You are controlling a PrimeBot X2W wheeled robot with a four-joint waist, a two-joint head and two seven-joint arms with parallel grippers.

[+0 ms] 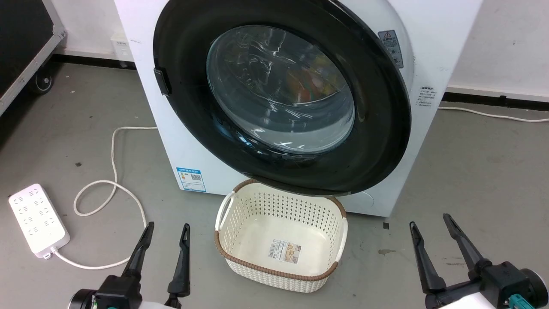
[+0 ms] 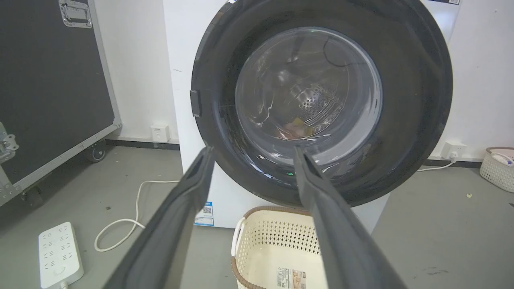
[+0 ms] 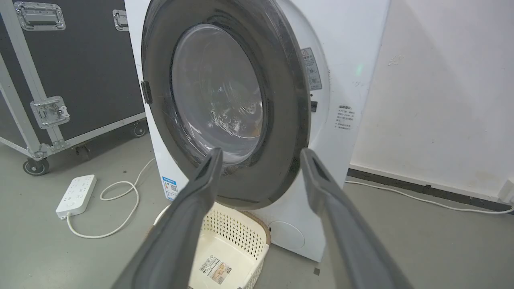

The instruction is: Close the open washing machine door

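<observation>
The washing machine door (image 1: pixel 377 128) is a round glossy black ring with a bulging clear glass window (image 1: pixel 279 86), on the front of a white washer (image 1: pixel 429 51). It stands slightly ajar: in the right wrist view the door (image 3: pixel 285 120) has its right edge a little off the white front, and a small black block sits on its left edge. My left gripper (image 1: pixel 168 225) is open, low at the lower left, well short of the door (image 2: pixel 413 100). My right gripper (image 1: pixel 429 219) is open at the lower right, also apart from it. Nothing is between either pair of fingers.
A cream perforated basket (image 1: pixel 223 253) with a brown rim sits on the floor under the door's lower edge, between my grippers. A white power strip (image 1: pixel 38 219) and its looping cable (image 1: pixel 113 171) lie at the left. A black wheeled flight case (image 1: pixel 21 43) stands at the far left.
</observation>
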